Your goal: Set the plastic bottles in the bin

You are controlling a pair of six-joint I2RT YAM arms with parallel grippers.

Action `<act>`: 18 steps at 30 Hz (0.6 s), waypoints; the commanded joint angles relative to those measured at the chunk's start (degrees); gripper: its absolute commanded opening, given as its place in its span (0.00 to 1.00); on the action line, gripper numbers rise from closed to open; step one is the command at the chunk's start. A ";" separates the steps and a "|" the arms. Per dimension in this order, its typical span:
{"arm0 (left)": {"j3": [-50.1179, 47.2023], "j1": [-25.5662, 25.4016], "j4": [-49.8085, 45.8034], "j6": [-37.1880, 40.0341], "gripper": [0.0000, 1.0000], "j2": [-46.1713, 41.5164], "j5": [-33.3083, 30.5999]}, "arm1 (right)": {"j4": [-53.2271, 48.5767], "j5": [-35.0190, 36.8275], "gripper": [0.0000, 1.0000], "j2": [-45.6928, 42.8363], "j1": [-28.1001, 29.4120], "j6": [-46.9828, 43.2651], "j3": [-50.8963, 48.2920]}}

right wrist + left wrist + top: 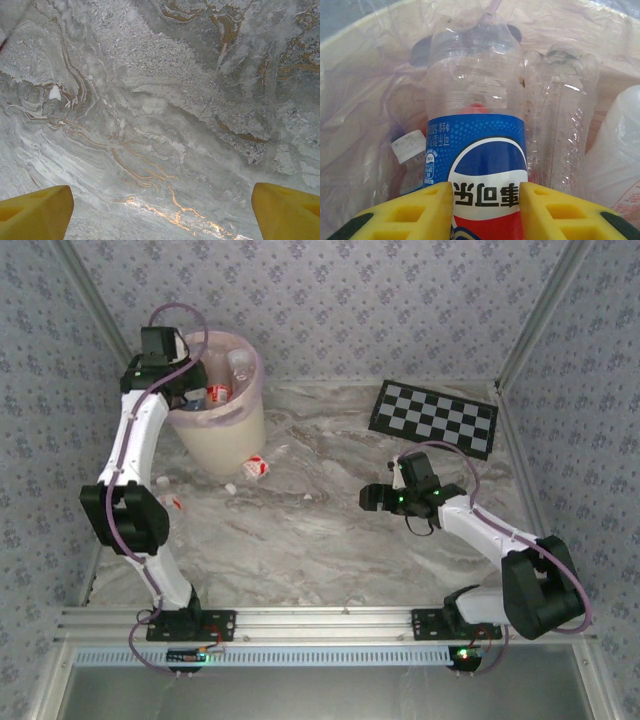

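The cream bin with its pale pink liner stands at the far left of the table. My left gripper hangs over its mouth. In the left wrist view the yellow fingers press both sides of a clear plastic bottle with a blue, white and red label, its base pointing down into the bin. The left gripper is shut on it. More clear bottles lie inside on the liner. One bottle with a red label lies on the table beside the bin. My right gripper hovers open over bare marble.
A black-and-white checkerboard lies at the back right. A small white cap sits on the bottle near the bin, and another bottle with a red-and-white label lies by the left arm. The right wrist view has marble between wide yellow fingers.
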 commanded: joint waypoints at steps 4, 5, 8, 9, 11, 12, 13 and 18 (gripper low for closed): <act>-5.10 -5.27 -2.84 -4.63 0.37 2.30 10.95 | -0.20 0.42 0.94 -0.17 0.11 0.65 0.14; -5.06 -5.90 -2.82 -4.79 0.37 2.45 11.18 | -0.39 0.57 0.94 -0.38 0.10 0.58 0.14; -4.65 -8.54 -3.06 -5.03 0.37 2.58 11.14 | -1.10 1.04 0.94 -2.13 -1.03 1.11 -0.15; -4.63 -9.51 -3.17 -5.27 0.37 2.58 11.11 | -0.76 0.96 0.94 -3.32 -1.72 1.64 -0.65; -4.58 -11.16 -3.15 -5.91 0.37 2.88 11.51 | -0.23 0.39 0.94 -5.48 -3.11 2.23 -1.47; -4.52 -12.07 -3.17 -6.43 0.37 3.17 12.17 | -0.41 0.10 0.94 -6.44 -3.88 2.25 -1.60; -4.37 -12.98 -3.30 -6.64 0.37 3.56 12.82 | -0.91 -0.09 0.94 -7.29 -4.68 2.08 -1.64; -4.47 -17.99 -2.88 -7.47 0.37 4.09 13.25 | -3.09 -3.21 0.93 -11.53 -8.49 -0.22 -2.61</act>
